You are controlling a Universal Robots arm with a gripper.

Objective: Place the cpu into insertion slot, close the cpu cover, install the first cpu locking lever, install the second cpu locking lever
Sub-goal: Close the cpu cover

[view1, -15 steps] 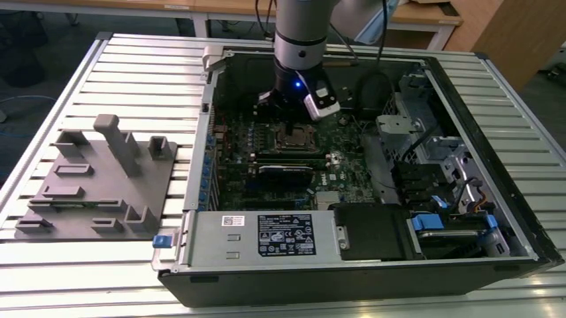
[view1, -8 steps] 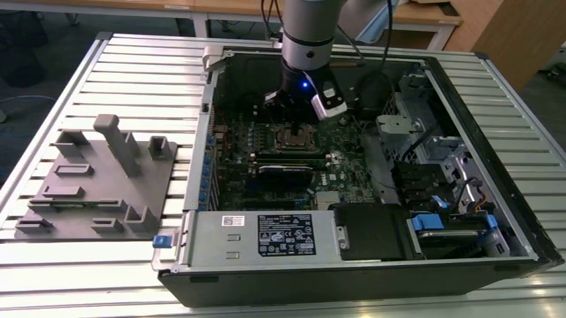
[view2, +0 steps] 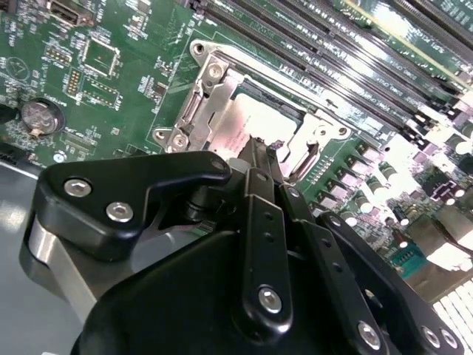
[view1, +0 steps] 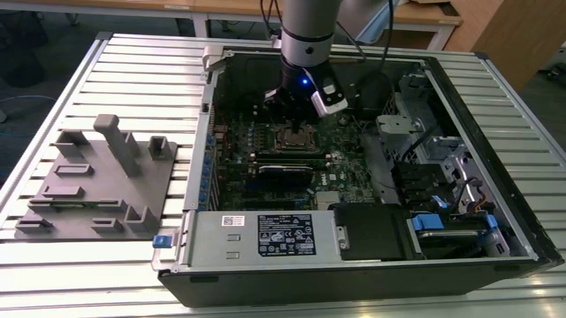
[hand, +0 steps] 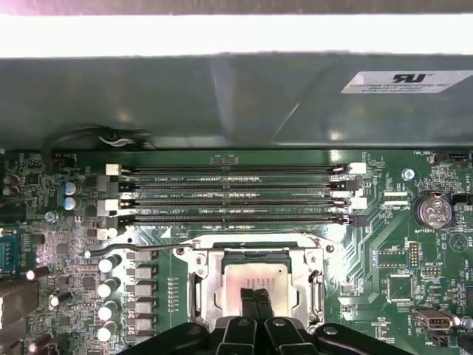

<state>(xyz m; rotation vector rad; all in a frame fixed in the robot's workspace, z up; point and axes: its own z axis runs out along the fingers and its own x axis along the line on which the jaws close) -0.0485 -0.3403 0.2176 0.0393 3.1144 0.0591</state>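
Presently, cpu (hand: 282, 281) is seen seated in insertion slot (hand: 251, 257), tool (hand: 256, 296) tips drawn together over it; judged light, stiff, fragile; edges are best gripped.

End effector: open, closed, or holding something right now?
End effector: closed, fingertips together just above the cpu, nothing seen between them.

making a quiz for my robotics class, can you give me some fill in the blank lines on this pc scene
1. The gripper hangs right above the silver ____ that lies in the socket.
2. The circuit board around the socket is ____ in colour.
3. The grey stand lies on the slatted table, at the exterior view's ____ of the computer case.

Missing words: chip; green; left
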